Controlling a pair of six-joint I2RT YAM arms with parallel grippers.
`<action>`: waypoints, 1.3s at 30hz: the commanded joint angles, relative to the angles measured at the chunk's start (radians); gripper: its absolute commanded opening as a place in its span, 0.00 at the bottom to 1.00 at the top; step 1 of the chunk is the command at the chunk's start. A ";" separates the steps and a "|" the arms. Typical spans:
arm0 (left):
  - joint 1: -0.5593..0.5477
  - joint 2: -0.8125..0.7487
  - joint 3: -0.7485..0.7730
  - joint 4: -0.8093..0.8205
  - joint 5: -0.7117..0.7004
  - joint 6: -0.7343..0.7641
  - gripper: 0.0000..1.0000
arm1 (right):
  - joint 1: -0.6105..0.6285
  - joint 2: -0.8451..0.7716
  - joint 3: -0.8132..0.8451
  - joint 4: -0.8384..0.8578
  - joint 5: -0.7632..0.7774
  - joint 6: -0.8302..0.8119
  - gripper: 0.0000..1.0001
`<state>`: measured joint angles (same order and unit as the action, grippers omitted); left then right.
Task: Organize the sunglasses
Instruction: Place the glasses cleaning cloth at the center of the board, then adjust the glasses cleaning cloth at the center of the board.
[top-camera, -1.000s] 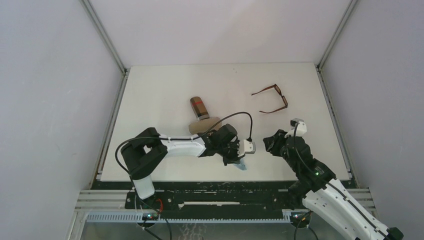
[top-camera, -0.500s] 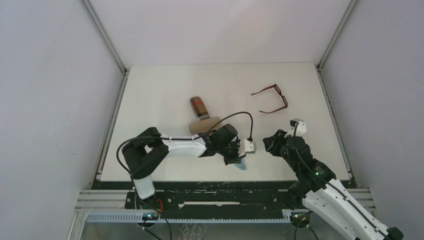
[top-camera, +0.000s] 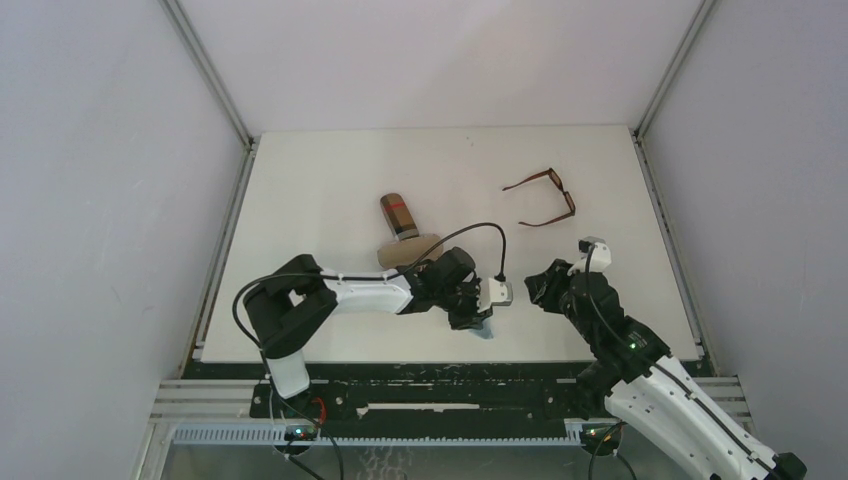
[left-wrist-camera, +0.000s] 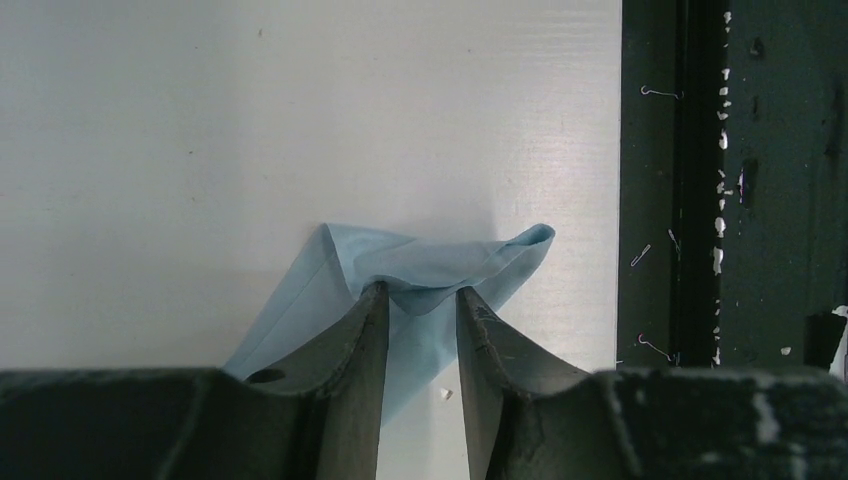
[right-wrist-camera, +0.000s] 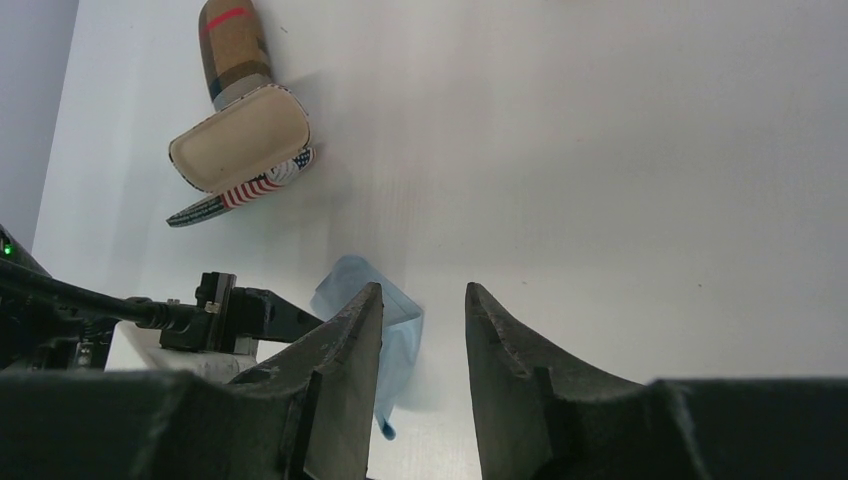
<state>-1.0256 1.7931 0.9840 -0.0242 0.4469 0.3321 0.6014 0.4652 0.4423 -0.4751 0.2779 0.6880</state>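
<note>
The dark brown sunglasses (top-camera: 545, 198) lie open at the far right of the table. The red pair is out of view. My left gripper (top-camera: 478, 320) is low at the table's front edge. In the left wrist view its jaws (left-wrist-camera: 417, 292) are narrowly apart, open over a bunched fold of a light blue cloth (left-wrist-camera: 430, 262). The cloth also shows in the right wrist view (right-wrist-camera: 372, 300). My right gripper (top-camera: 541, 286) hovers just right of it, in front of the sunglasses. Its jaws (right-wrist-camera: 422, 295) stand apart and empty.
An open oval flag-print case (right-wrist-camera: 240, 150) lies beside my left arm, with a brown case (right-wrist-camera: 232, 40) behind it; both also show in the top view (top-camera: 397, 215). The dark frame rail (left-wrist-camera: 700, 200) runs along the table's front edge.
My left gripper and the cloth have shifted very slightly away from the front edge. The right arm has edged a little forward. The sunglasses have not moved.
</note>
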 joint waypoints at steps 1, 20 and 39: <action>-0.004 -0.063 -0.002 0.072 -0.002 -0.014 0.36 | -0.009 0.004 0.020 0.037 -0.006 0.001 0.36; 0.019 -0.182 -0.113 0.261 -0.051 -0.325 0.43 | -0.015 0.000 0.019 -0.025 0.045 0.032 0.40; 0.130 -0.531 -0.521 0.382 -0.516 -0.930 0.54 | -0.006 0.674 0.133 0.028 -0.368 -0.101 0.36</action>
<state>-0.9066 1.3663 0.5323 0.2401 0.0360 -0.4686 0.5716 1.0763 0.5201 -0.4824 -0.0532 0.6159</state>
